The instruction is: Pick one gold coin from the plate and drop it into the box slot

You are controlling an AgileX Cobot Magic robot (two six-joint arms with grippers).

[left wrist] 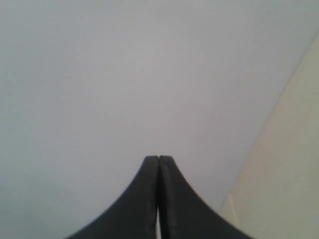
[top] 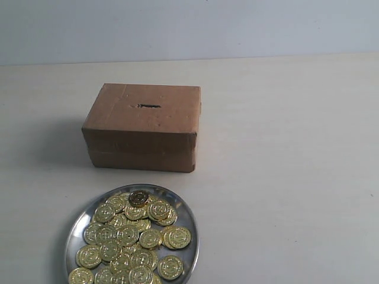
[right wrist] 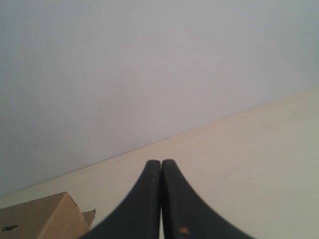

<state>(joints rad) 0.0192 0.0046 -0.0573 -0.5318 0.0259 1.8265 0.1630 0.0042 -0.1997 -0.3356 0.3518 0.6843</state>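
The brown cardboard box [top: 144, 127] stands mid-table, its dark slot [top: 148, 106] on the top face. In front of it the silver plate [top: 185, 214] holds several gold coins [top: 133, 242], spread over nearly all of it. Neither arm shows in the exterior view. My left gripper [left wrist: 158, 158] is shut with nothing between its black fingers, aimed at the grey wall. My right gripper [right wrist: 161, 161] is also shut and empty, above the pale table, with a corner of the box [right wrist: 42, 216] off to one side.
The cream table [top: 284, 177] stretches right of the box and plate. A grey wall [top: 189, 26] rises behind the table's far edge.
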